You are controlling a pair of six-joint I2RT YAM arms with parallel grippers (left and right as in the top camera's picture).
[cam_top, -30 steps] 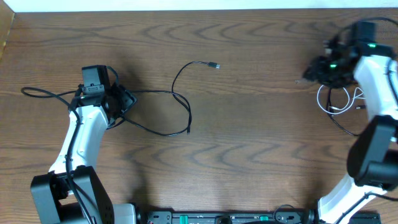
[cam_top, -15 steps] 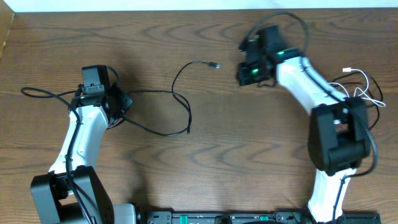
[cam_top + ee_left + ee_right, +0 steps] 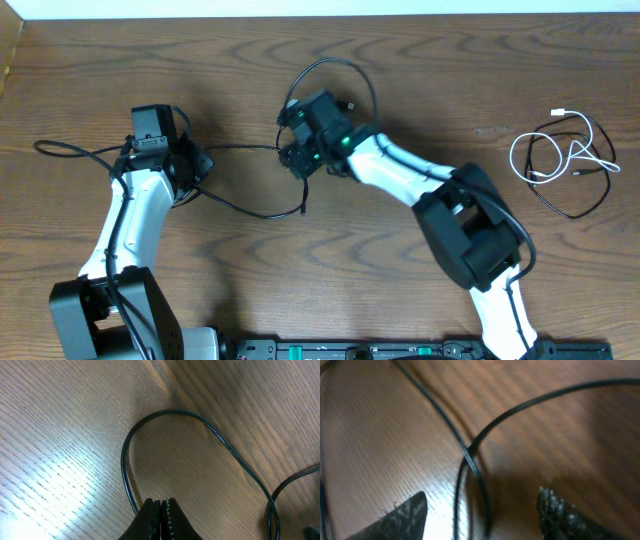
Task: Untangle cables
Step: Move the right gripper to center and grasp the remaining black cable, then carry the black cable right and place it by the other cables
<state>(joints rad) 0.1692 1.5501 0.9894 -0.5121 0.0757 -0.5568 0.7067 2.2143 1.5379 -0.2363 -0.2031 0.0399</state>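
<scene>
The overhead camera is fixed above the table [image 3: 300, 270] and faces straight down from a distance, covering most of the wooden top. The left wrist camera looks along the left gripper [image 3: 161, 502] at the tabletop from very close. The right wrist camera looks past the right gripper [image 3: 481, 494] at similar range. Each wrist view shares with the overhead view a stretch of the black cable [image 3: 245, 147].

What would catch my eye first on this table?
The right arm stretches to the middle, the right end effector open over a crossing in the black cable. The left end effector is shut beside that cable, and a white cable lies coiled at far right.
</scene>
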